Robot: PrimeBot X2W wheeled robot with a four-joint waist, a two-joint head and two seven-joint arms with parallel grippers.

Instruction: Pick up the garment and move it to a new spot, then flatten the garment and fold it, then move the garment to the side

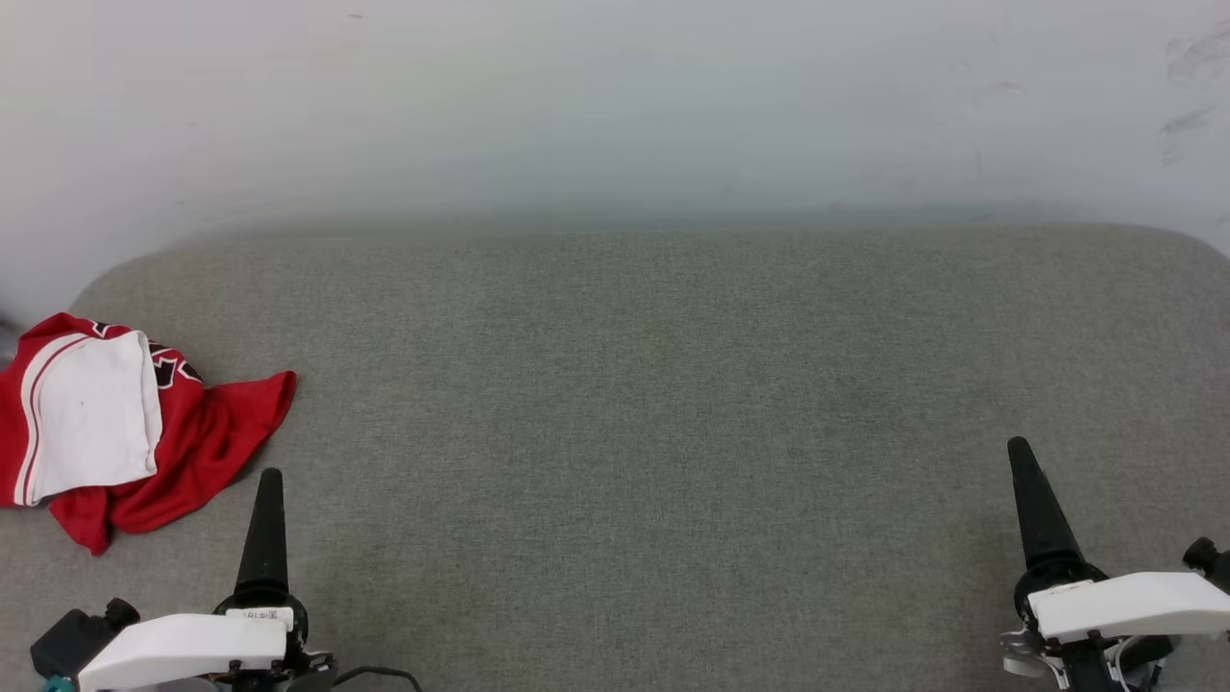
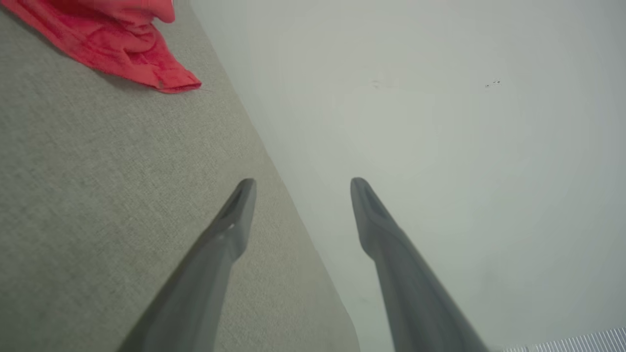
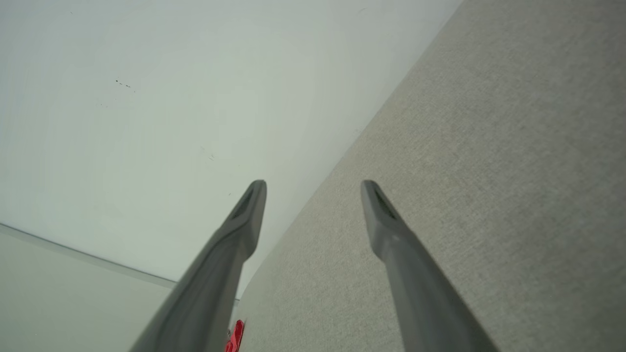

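Grey fabric bench [image 1: 673,384] below a pale wall [image 1: 615,96]. Found the garment [image 1: 216,432] crumpled at the bench's left edge, white sleeve [image 1: 96,413] uppermost. Saw left claw [image 2: 301,186] and right claw [image 3: 313,186] both spread, empty, over the bench's near edge. Judged the pickup step not yet begun. Called next, likely, for the left claw to reach the bench's left edge and pinch a raised fold.

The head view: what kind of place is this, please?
Probably a plain robot test room: a grey fabric-covered surface against a scuffed pale wall, with one crumpled red-and-white garment on it.
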